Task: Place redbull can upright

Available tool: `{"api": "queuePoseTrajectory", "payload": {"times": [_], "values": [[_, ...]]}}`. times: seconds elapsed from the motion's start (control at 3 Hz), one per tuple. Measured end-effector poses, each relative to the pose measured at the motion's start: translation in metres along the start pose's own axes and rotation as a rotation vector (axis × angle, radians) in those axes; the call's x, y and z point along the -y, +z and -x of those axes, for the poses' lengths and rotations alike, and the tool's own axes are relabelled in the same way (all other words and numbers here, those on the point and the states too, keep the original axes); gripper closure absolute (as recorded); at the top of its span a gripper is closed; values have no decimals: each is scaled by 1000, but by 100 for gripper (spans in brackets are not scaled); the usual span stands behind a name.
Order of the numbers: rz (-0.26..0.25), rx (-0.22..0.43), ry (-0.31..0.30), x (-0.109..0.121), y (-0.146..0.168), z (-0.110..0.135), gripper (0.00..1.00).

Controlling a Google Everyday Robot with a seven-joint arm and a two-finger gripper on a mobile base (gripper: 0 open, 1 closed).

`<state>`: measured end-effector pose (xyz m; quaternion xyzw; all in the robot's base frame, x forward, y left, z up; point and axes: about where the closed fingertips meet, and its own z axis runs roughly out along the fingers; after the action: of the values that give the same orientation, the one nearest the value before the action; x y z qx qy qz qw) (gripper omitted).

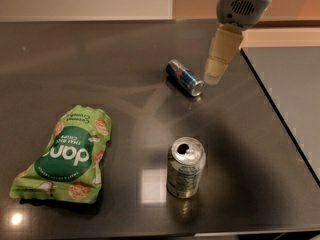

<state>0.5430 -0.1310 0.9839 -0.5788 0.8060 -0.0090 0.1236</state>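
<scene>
The redbull can [184, 77] is slim, blue and silver with a red mark. It lies on its side on the dark table [100, 74], silver top pointing to the front right. My gripper [216, 74] hangs from the top of the view, its pale fingers [222, 51] pointing down. The tip is just to the right of the can's top end, above the table and apart from the can. Nothing is held.
A wider silver-green soda can [185, 167] stands upright near the front. A green chip bag [67, 155] lies flat at the front left. The table's right edge [280, 114] runs diagonally beside a second grey surface [295, 79].
</scene>
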Motion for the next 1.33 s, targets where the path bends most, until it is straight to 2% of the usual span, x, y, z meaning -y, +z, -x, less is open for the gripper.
{"api": "queuePoseTrajectory", "payload": {"times": [0.33,0.67,1.0,1.33], "values": [[25,11,116,24,24,14,0],[60,6,303,51,56,21,0],[96,-8,409,63,79,27,0],[113,-48,481,71,104,38,0]]}}
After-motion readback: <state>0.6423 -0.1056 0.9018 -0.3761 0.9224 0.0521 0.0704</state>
